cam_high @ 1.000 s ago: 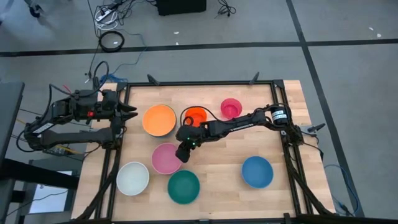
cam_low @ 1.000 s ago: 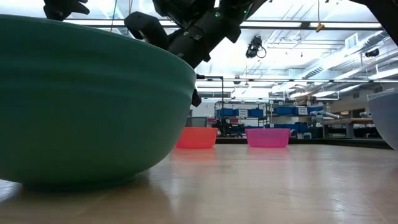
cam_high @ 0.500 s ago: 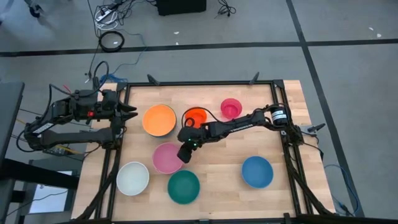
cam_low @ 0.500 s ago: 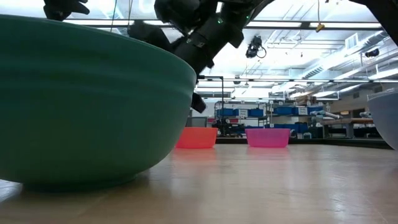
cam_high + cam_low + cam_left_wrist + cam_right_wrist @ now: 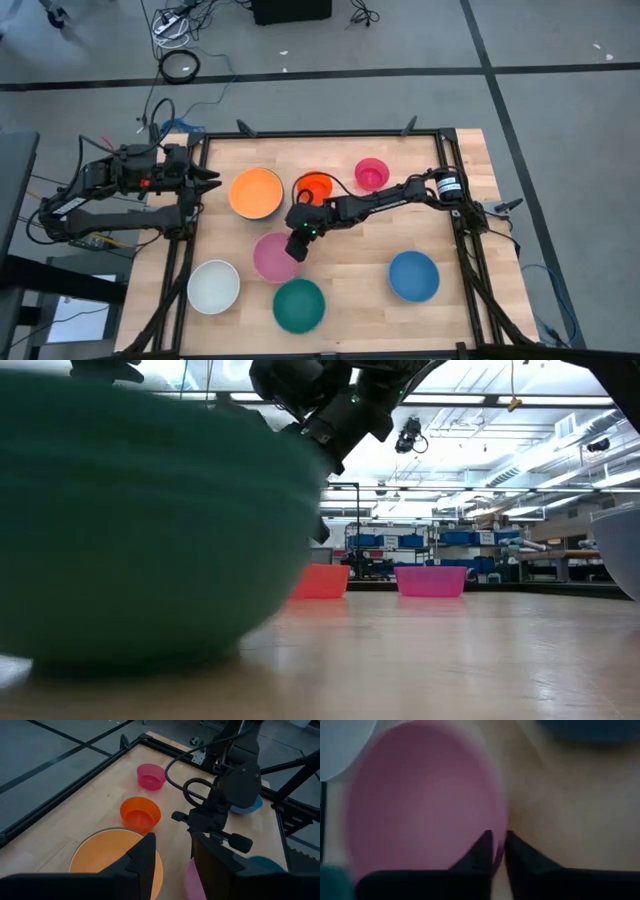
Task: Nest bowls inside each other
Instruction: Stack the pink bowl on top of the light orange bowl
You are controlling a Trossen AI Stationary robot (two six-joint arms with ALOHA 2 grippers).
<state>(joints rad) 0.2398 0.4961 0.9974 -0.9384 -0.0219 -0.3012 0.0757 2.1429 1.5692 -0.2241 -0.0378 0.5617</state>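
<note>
A pink bowl (image 5: 270,258) (image 5: 420,800) stands on the wooden table left of centre. My right gripper (image 5: 295,249) (image 5: 499,851) is shut on its right rim. Just nearer stands a teal bowl (image 5: 299,305) (image 5: 150,530), which fills the left of the low view and hides the pink bowl there. A white bowl (image 5: 214,286) stands at the near left and an orange bowl (image 5: 255,193) at the far left. My left gripper (image 5: 212,182) (image 5: 175,865) hovers open at the table's left edge, just left of the orange bowl (image 5: 100,855). My right gripper pinches the pink bowl's rim (image 5: 501,822) on its right side, one finger inside the bowl and one outside. The fingers (image 5: 482,847) slant down from the table's right side. Whether the bowl's base still rests on the table I cannot tell.
A small red-orange bowl (image 5: 316,188) (image 5: 141,813) and a magenta bowl (image 5: 371,174) (image 5: 151,775) stand at the far middle. A blue bowl (image 5: 413,276) stands at the near right. A black frame (image 5: 330,133) rims the table. Bare wood lies between the blue and teal bowls.
My right gripper has sunk slightly and shut on the pink bowl's rim. The pink bowl has shifted a little, and the teal bowl has slid slightly toward the near edge; it is blurred in the low view.
</note>
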